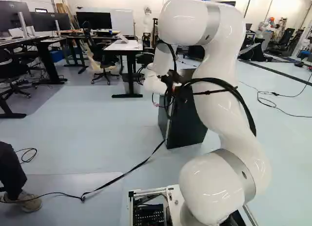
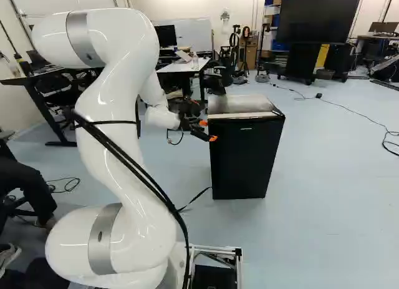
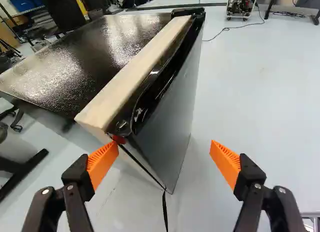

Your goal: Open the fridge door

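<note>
I have one gripper, its two orange pads spread wide, holding nothing. One black fridge stands ahead, right of the arm in the right base view; one pad is at its near corner, whether touching I can't tell.

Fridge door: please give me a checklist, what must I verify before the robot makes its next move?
1. Fridge door closed: ok, only a thin seam shows along its edge.
2. Gripper open: ok, its fingers stand wide apart.
3. Door edge ahead, between the fingers' lines: ok.
4. Orange pad near the fridge corner free of contact: cannot tell.
5. Door gripped, ready to pull: not ok, the pads do not hold it.
6. Floor by the door free of cables: not ok, a black cable reaches the fridge's foot.
</note>
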